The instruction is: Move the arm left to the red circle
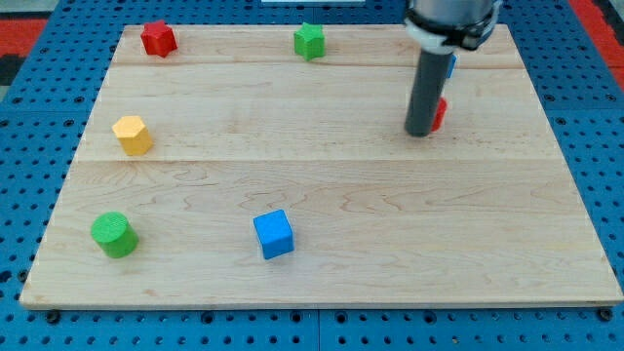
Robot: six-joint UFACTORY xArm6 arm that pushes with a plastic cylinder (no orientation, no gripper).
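Already my tip touches the small red circular block – just left of it – no jaws here.

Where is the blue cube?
The blue cube sits near the board's bottom edge, a bit left of the middle, with the green cylinder off to its left.

My tip rests just left of the partly hidden red block.

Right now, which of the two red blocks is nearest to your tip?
The red circle, partly hidden just right of my tip. The other red block, star-like, sits far off at the board's top-left corner.
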